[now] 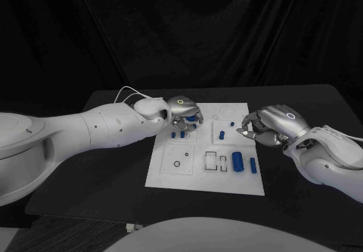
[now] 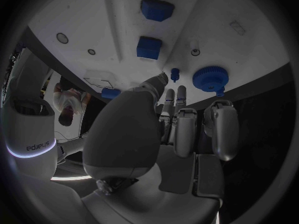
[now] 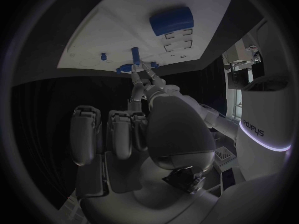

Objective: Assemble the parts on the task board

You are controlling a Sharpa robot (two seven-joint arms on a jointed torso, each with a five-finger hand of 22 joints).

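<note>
Head view, centre of the frame: the white task board [image 1: 170,176] is a flat rectangular plate, wider than tall in the frame.
Head view, lower right of the board: two blue cylinders [image 1: 237,161] lie side by side, long axes up the frame.
Head view, upper board: the left hand [image 1: 182,111] hangs over small blue parts [image 1: 178,135]; the right hand [image 1: 268,125] sits at the board's right edge; both are smooth silver metal.
Left wrist view, board: a round toothed blue gear [image 2: 210,78] is near the fingertips [image 2: 162,78], with two blocky blue pieces [image 2: 149,47] beyond.
Left wrist view, hand state: fingers apart, holding nothing.
Right wrist view, fingertips: they meet near small blue parts [image 3: 135,53]; whether they grip one, I cannot tell.
</note>
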